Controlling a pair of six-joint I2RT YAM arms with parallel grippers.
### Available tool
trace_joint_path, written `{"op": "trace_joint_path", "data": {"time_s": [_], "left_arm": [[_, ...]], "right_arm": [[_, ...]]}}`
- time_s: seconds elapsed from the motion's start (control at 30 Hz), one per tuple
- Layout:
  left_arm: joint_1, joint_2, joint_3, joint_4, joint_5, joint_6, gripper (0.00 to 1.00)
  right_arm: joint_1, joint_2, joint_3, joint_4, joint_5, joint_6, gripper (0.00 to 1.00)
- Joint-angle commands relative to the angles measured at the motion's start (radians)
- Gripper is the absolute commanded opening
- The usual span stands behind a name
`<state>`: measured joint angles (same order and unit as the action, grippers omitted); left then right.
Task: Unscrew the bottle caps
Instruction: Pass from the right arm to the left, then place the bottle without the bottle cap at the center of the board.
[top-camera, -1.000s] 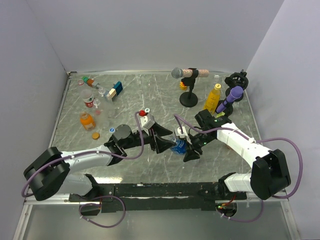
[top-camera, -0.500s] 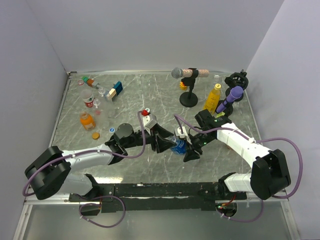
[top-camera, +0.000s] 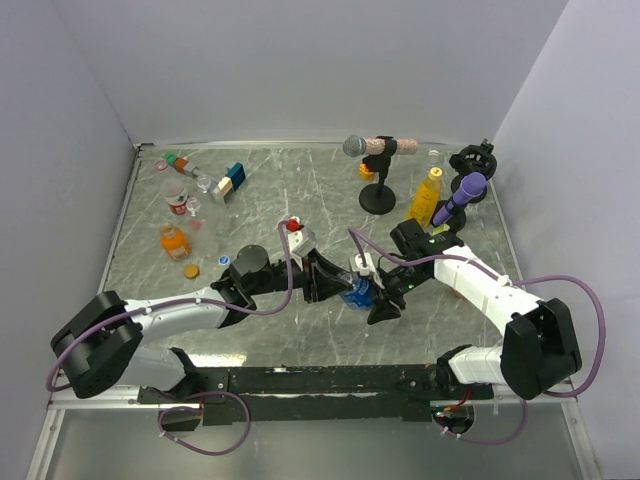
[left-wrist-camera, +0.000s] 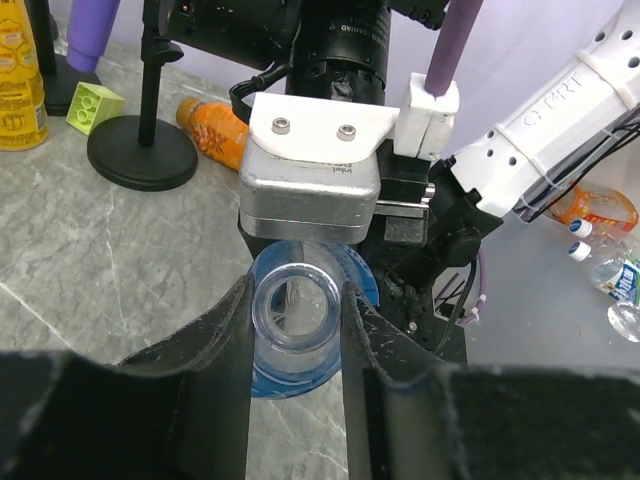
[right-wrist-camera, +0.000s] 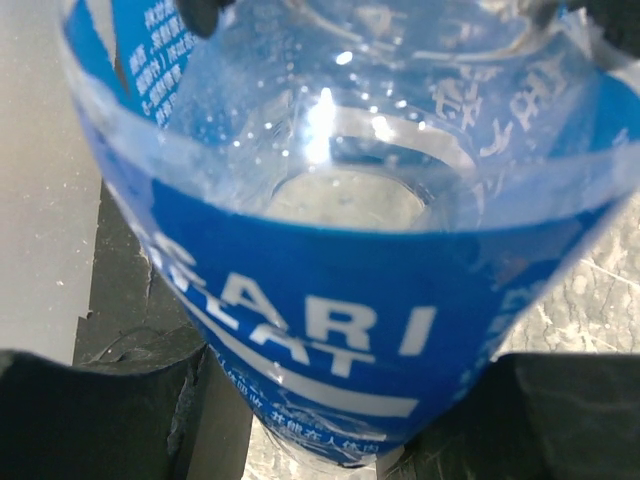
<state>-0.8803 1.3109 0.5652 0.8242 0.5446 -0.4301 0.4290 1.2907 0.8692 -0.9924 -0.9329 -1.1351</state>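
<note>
We see the left gripper clamped on the clear top end of the blue-label bottle, while the right gripper grasps its body. The bottle is between the two arms, near the middle of the grey table.

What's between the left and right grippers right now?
The blue-label bottle, nothing else: left gripper clamps its clear top end, right gripper holds its body. Clearest in the left wrist view; top view shows it too.
</note>
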Motion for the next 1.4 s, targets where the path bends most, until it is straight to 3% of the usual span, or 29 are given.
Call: {"op": "trace_joint_path", "data": {"time_s": [0.0,0.13,0.27,0.37,0.4,0.43,0.7,1.0,1.17,1.37], "left_arm": [[-0.005,-0.005,0.035,0.026,0.014,-0.027,0.01],[-0.005,-0.027,0.015,0.041,-0.006,-0.030,0.01],[-0.005,-0.067,0.001,0.013,-0.012,-0.026,0.01],[-0.005,-0.122,-0.017,-0.037,-0.031,-0.012,0.01],[-0.003,-0.145,-0.025,-0.060,-0.040,-0.006,0.01],[-0.003,-0.168,-0.031,-0.077,-0.046,-0.003,0.01],[0.001,-0.341,-0.025,-0.383,-0.159,0.054,0.01],[0.092,-0.438,0.218,-0.945,-0.396,0.146,0.01],[0.156,-0.372,0.375,-1.071,-0.586,0.194,0.01],[0.241,-0.133,0.613,-1.183,-0.773,0.200,0.00]], "right_arm": [[-0.004,-0.011,0.034,0.008,-0.044,-0.029,0.30],[-0.004,-0.014,0.033,0.023,-0.040,-0.012,0.34],[-0.006,-0.018,0.047,0.043,-0.030,0.061,0.47],[-0.012,-0.028,0.068,0.058,-0.040,0.128,0.69],[-0.015,-0.036,0.073,0.067,-0.037,0.153,0.80],[-0.018,-0.039,0.079,0.066,-0.040,0.162,0.99],[-0.068,-0.093,0.088,0.077,-0.044,0.189,0.99],[-0.133,-0.189,0.062,0.135,0.011,0.221,0.99],[-0.134,-0.191,0.054,0.146,0.026,0.224,0.99],[-0.134,-0.168,0.044,0.167,0.072,0.242,0.99]]}}
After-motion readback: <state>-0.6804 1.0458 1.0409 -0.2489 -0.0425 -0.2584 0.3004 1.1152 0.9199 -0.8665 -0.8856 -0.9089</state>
